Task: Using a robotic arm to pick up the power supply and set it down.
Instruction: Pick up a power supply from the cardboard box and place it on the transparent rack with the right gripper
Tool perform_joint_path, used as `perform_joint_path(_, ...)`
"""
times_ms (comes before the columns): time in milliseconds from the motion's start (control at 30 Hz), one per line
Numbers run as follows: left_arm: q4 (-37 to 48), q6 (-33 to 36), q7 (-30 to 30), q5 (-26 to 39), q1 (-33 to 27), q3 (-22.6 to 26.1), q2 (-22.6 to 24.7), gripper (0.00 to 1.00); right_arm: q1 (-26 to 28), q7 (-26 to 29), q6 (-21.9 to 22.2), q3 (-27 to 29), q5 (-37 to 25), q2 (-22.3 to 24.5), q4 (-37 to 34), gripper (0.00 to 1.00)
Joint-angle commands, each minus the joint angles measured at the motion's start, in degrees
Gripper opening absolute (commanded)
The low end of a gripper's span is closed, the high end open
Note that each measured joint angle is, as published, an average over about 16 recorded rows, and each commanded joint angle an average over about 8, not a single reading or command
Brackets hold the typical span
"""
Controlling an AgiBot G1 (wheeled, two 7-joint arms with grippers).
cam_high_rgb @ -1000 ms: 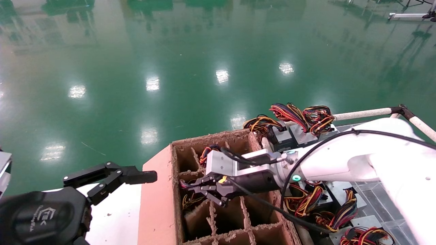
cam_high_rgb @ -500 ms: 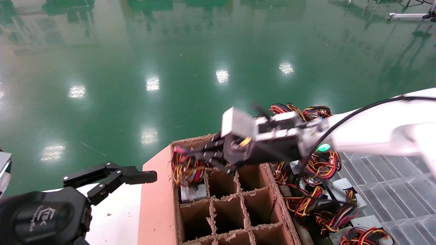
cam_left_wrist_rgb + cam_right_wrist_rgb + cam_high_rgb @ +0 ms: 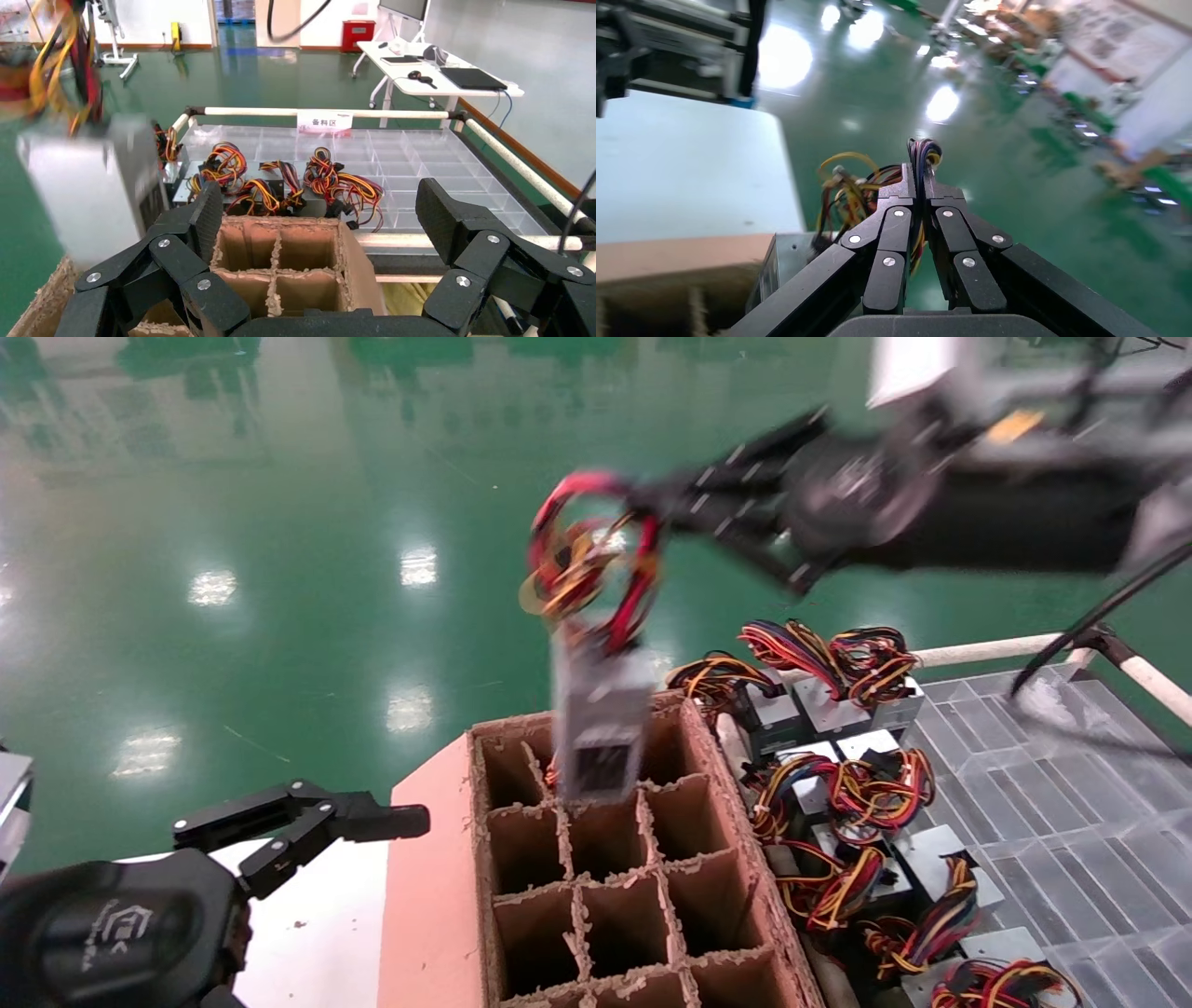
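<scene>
- The green floor (image 3: 279,523) fills most of the room beyond the work.
- The tray (image 3: 1071,784) of clear compartments sits to the robot's right, with other supplies (image 3: 838,775) and their wire bundles heaped along its near edge.
- The carton (image 3: 615,887) with cardboard dividers stands between tray and white surface (image 3: 326,933); the cells I can see into look empty, except a back one with red wires showing.
- The right arm (image 3: 1006,514) is up high over the carton's back cells, well above where it was half a second ago, when it was low at the carton's back corner.
- The left gripper (image 3: 307,822) is parked low beside the carton, jaws spread wide and holding nothing, same as before.
- The power supply (image 3: 596,719) hangs in the air over the carton's back cells, out of the cell it was in a moment ago and swinging below its wires.
- The right gripper (image 3: 652,509) has its jaws clenched on the wire loop (image 3: 587,561), not on the metal box.
- To do this carry well, I'd say go slowly and let the swing die down, keep the box above the divider tops, and lower it until it rests before letting go, since a wire grip could slip.
</scene>
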Motion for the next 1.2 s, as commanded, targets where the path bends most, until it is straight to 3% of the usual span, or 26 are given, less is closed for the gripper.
perform_joint_path(33,0.0,0.0,0.0,0.0,0.0,0.0,0.0,1.0,0.87,1.5,0.25,0.66,1.11,2.68,2.87,0.0)
perform_joint_path(333,0.0,0.0,0.01,-0.01,0.0,0.01,0.0,1.0,5.07,5.73,1.59,-0.02,-3.0,13.75,9.77,0.0)
perform_joint_path(700,0.0,-0.01,0.01,-0.02,-0.01,0.02,-0.01,1.0,8.4,2.79,-0.03,-2.75,-9.64,22.85,6.5,0.0)
perform_joint_path(933,0.0,-0.01,0.01,-0.02,-0.01,0.03,-0.01,1.0,7.61,-2.34,0.71,-4.83,-12.76,24.33,2.24,0.0)
perform_joint_path(1200,0.0,-0.02,0.02,-0.03,-0.01,0.04,-0.02,1.0,7.2,-7.16,2.38,-7.13,-16.25,21.11,-3.53,0.0)
